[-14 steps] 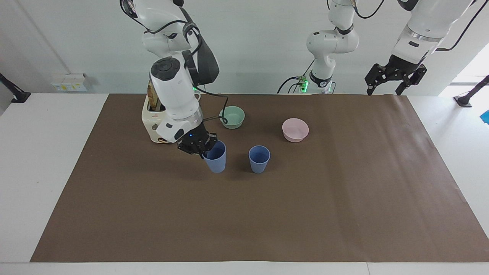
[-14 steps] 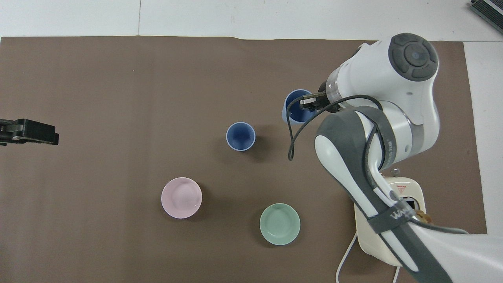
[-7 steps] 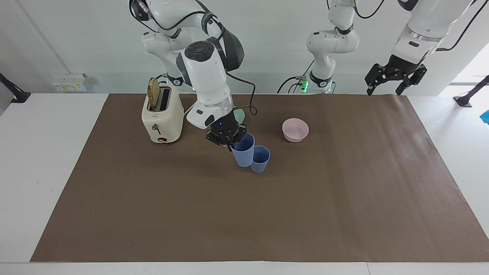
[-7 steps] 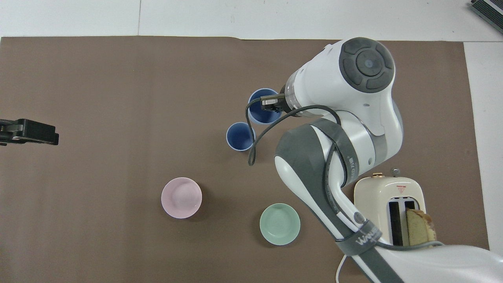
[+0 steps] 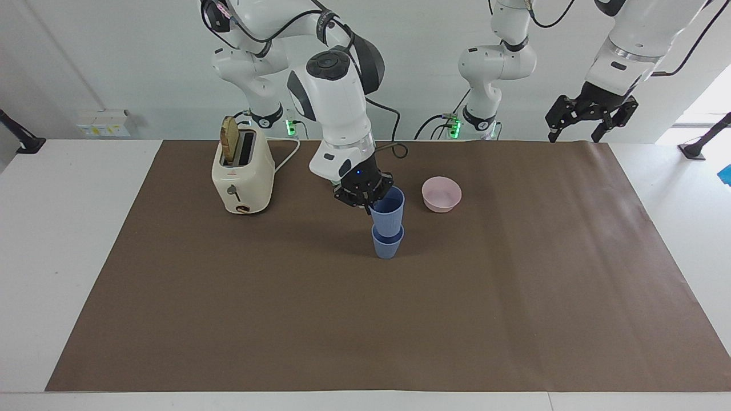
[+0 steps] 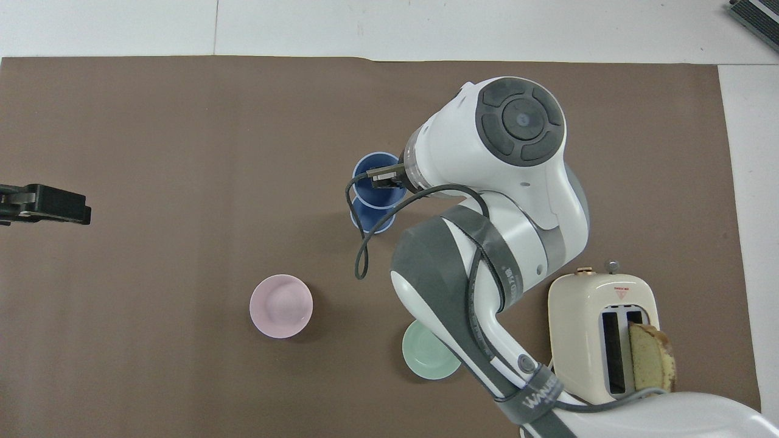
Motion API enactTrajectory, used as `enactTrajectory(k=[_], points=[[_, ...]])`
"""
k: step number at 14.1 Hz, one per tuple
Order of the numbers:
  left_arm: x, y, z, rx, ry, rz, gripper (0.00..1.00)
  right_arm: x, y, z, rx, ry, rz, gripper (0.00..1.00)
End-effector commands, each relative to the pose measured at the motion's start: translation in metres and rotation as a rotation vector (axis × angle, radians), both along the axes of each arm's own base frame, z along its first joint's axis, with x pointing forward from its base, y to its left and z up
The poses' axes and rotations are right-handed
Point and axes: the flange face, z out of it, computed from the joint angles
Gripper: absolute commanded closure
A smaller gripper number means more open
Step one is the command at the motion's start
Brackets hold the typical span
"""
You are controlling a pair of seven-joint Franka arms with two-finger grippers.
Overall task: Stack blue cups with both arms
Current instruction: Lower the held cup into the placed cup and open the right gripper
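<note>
Facing view shows the right pincer point(image 5: 370, 201) clamped on the rim of the upper blue cup point(image 5: 389, 212), one finger inside and one outside, holding it directly over the lower blue cup point(image 5: 388, 243), which stands on the counter point(image 5: 228, 319) near the pink bowl point(image 5: 441, 193). The upper cup's base seems to sit just in the lower one's mouth, though contact is hard to confirm. Both are matte periwinkle tumblers, tapered and handleless; they look light and stiff, so a rim pinch suits them, and the lower one could tip if nudged. The left pincer point(image 5: 591, 117) waits over the counter's edge, its fingers spread and empty.
</note>
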Motion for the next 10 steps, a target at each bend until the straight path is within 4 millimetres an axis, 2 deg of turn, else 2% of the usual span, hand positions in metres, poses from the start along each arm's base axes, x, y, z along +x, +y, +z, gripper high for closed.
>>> enactTrajectory(k=[1, 6, 8, 10], points=[[-0.005, 0.003, 0.007, -0.006, 0.004, 0.003, 0.0, 0.001, 0.0, -0.001, 0.007, 0.03, -0.01, 1.0], [-0.005, 0.003, 0.007, -0.006, 0.004, 0.001, 0.0, -0.002, 0.002, -0.023, -0.011, 0.06, 0.004, 1.0], [-0.005, 0.003, 0.007, -0.006, 0.004, 0.003, 0.0, -0.004, 0.004, -0.039, -0.023, 0.075, 0.019, 1.0], [-0.004, 0.003, 0.006, -0.006, 0.005, 0.001, 0.0, -0.006, 0.006, -0.043, -0.027, 0.082, 0.03, 1.0]])
